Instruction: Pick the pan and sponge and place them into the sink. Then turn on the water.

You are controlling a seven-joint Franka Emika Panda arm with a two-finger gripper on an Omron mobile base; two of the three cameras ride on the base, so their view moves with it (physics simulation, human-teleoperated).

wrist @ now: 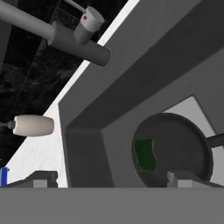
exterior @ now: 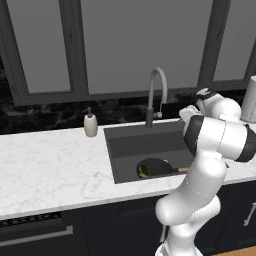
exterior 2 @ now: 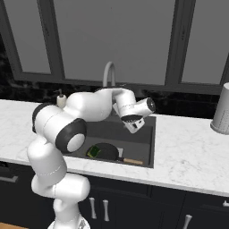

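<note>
- Pan (exterior: 156,167) lies inside the sink (exterior: 125,150), at the front of the basin, its tan handle pointing to the right.
- Sponge (exterior: 144,171) sits in the pan, green side up, against the pan's left rim; also seen in the hand view (wrist: 145,155) and the right base view (exterior 2: 93,152).
- End effector (exterior 2: 134,126) hangs above the sink, over the right part of the basin, tilted down toward it; its fingers (wrist: 177,179) stand wide apart with nothing between them.
- Faucet (exterior: 156,95) rises from the tabletop (exterior: 45,160) behind the sink; its spout curves over the basin. No water visible at the spout.
- Soap bottle (exterior: 90,123) stands on the tabletop just left of the sink's back corner.
- Grey canister (exterior 2: 222,114) stands on the tabletop well to the right of the sink.
</note>
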